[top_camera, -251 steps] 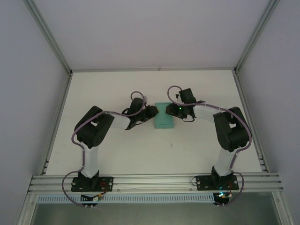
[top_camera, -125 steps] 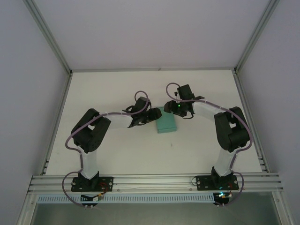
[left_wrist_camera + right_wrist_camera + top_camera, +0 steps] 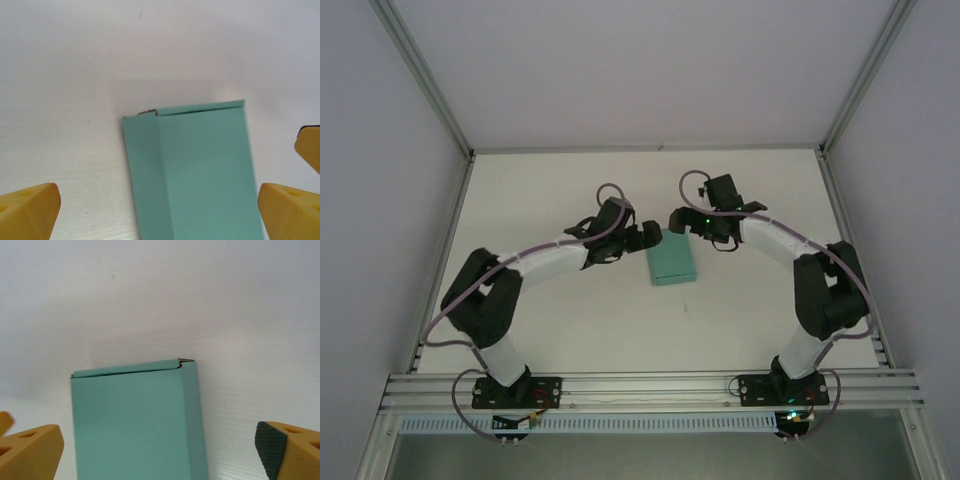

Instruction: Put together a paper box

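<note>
The paper box (image 3: 671, 260) is a closed teal-green rectangular box lying flat on the white table (image 3: 570, 320). My left gripper (image 3: 646, 238) is at its far left corner and my right gripper (image 3: 677, 222) at its far right corner. In the left wrist view the box (image 3: 200, 170) lies between the wide-apart yellow fingers (image 3: 30, 210) of the open left gripper (image 3: 157, 212). The right gripper (image 3: 157, 450) is open too. Its fingers (image 3: 292, 452) straddle the box (image 3: 132, 422), with a gap on each side.
Aluminium frame rails (image 3: 650, 385) run along the near edge by the arm bases. Grey walls enclose the table at the back and sides. A yellow fingertip of the other gripper (image 3: 310, 147) shows at the right edge of the left wrist view.
Both grippers have opened and let go of the box. They have risen at its far end, the left arm reaching further out. The box has turned slightly on the table.
</note>
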